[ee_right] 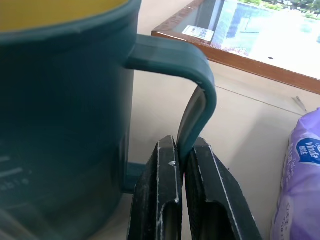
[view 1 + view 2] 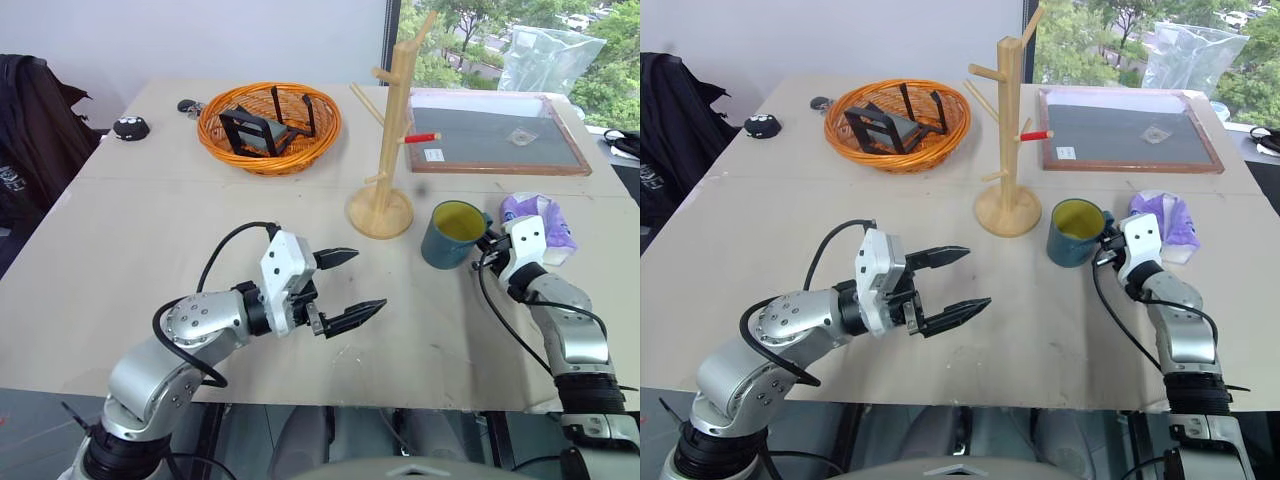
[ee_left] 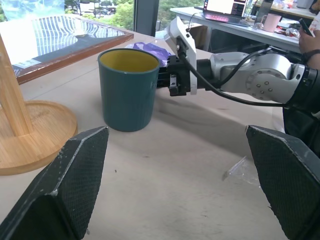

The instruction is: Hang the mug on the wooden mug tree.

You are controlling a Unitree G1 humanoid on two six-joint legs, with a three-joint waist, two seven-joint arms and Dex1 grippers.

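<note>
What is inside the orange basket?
Inside the orange basket lie black gripper-like parts, one with a grey face, leaning against each other. The basket's floor beneath them is covered, so anything smaller hiding there cannot be seen.

An office or lab. A laptop sits on a back desk. Large windows overlook trees.
</note>
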